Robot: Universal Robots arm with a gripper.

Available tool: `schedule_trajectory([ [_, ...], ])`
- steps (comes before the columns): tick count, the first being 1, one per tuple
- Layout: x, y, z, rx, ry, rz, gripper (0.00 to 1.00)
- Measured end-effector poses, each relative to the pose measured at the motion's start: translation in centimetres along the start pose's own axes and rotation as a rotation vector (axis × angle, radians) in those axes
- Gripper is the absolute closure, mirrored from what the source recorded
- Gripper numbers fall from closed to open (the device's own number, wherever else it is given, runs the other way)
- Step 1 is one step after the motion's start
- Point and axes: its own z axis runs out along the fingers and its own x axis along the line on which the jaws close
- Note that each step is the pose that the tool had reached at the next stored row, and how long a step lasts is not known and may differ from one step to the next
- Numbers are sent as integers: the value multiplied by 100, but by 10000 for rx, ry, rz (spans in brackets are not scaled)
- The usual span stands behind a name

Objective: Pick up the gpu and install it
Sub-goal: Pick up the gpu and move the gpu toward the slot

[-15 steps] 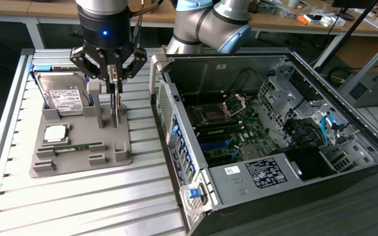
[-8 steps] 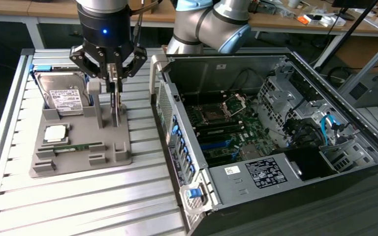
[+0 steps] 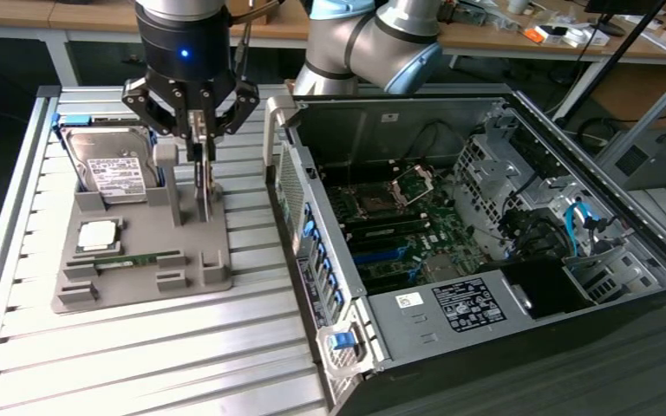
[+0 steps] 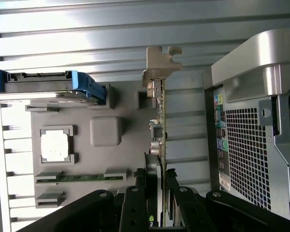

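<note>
Claw [image 3: 199,128] clamped on gpu [image 3: 205,186] top edge. Card hangs upright above gray parts holder [image 3: 136,282] beside hdd [image 3: 119,169], lifted. Grab + lift done; install into open PC case [image 3: 426,325] left.

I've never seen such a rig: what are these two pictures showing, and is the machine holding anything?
It's a robot arm with a gripper as its hand. One picture comes from a camera standing off the arm, the other from a camera on its wrist, looking past the gripper. On the slatted metal table sits a grey holder with a hard drive, a processor chip and a green memory stick, and above it hangs the gpu, a thin card on edge. Beside it is an open computer case. The gripper straddles the gpu's upper edge; it actually clamps the card.
</note>
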Motion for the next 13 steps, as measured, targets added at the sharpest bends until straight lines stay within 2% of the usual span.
schedule_trajectory([
  [5,-1,1,-15,-30,2,1,73],
  [13,-1,2,-33,-115,10,4,73],
])
